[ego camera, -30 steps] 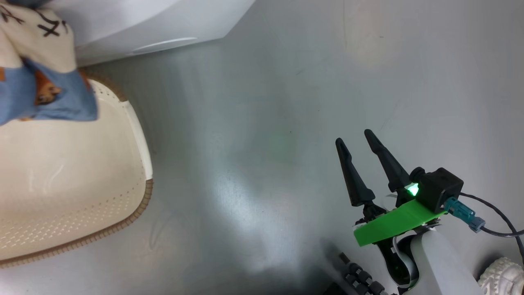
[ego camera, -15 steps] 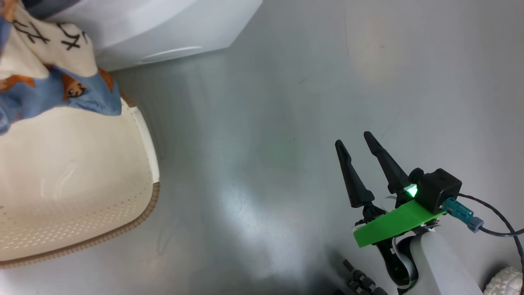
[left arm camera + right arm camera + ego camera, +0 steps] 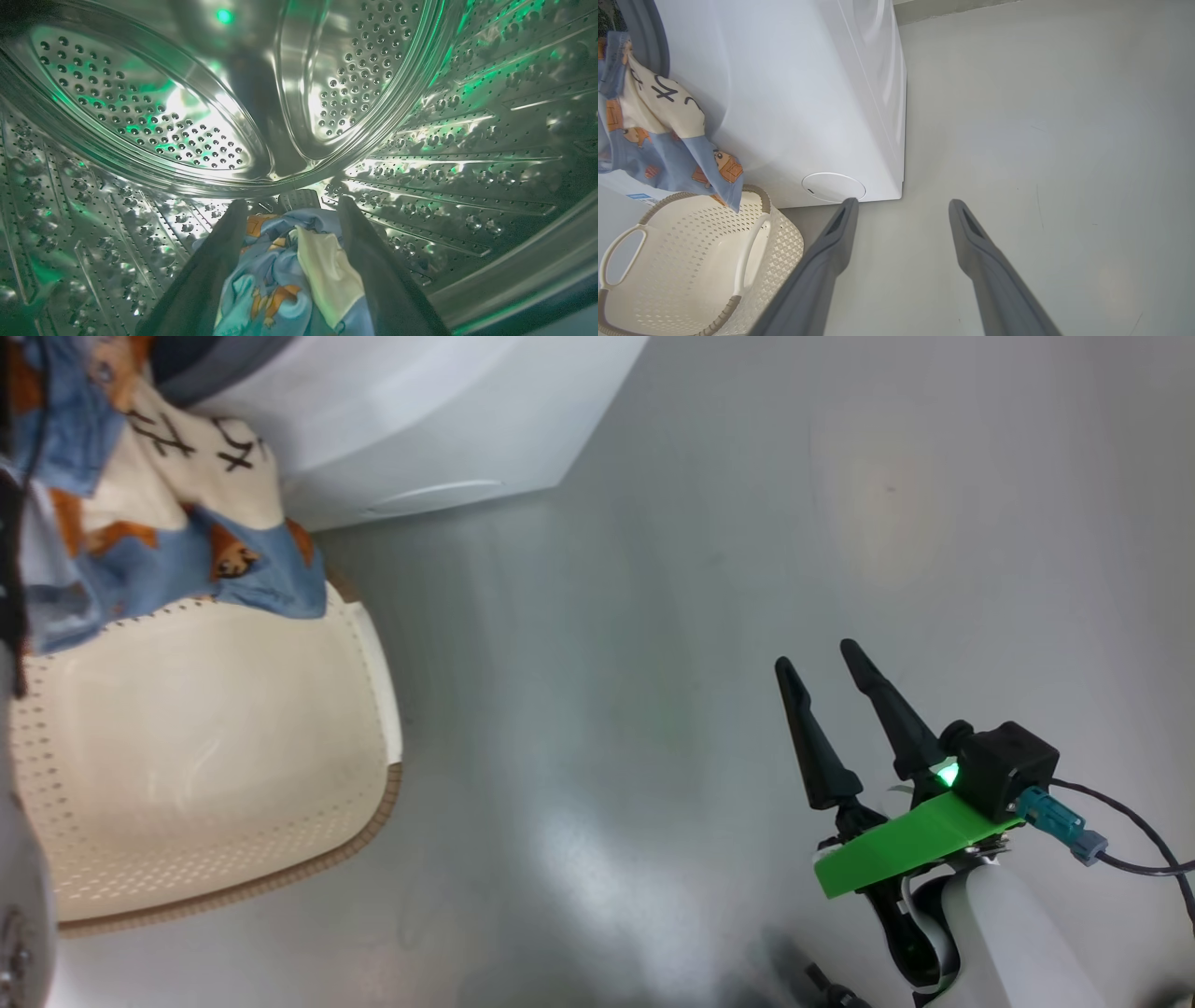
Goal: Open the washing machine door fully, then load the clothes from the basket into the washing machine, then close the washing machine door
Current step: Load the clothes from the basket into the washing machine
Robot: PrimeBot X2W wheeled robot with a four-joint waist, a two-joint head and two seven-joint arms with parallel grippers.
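Note:
My left gripper (image 3: 292, 201) is inside the perforated steel drum (image 3: 140, 116) of the washing machine (image 3: 420, 420). Its fingers stand apart, open, with the light-blue and cream clothes (image 3: 280, 275) lying loose between them. In the head view the clothes (image 3: 159, 523) trail out of the machine's mouth, and their lower end hangs over the far rim of the basket (image 3: 215, 747), whose inside is bare. My right gripper (image 3: 815, 653) hovers open above the floor at the lower right, holding nothing. The washing machine door is out of view.
In the right wrist view the white machine front (image 3: 784, 93) has a round filter cap (image 3: 833, 186) low down and a grey gasket (image 3: 644, 32) at the top left. The basket (image 3: 691, 261) stands right against the machine. Bare grey floor (image 3: 653, 616) lies between basket and right arm.
The head camera has swung, so the machine and the basket now sit further right and lower in its view. The hanging garment has risen a little relative to the basket. My right gripper has stayed put.

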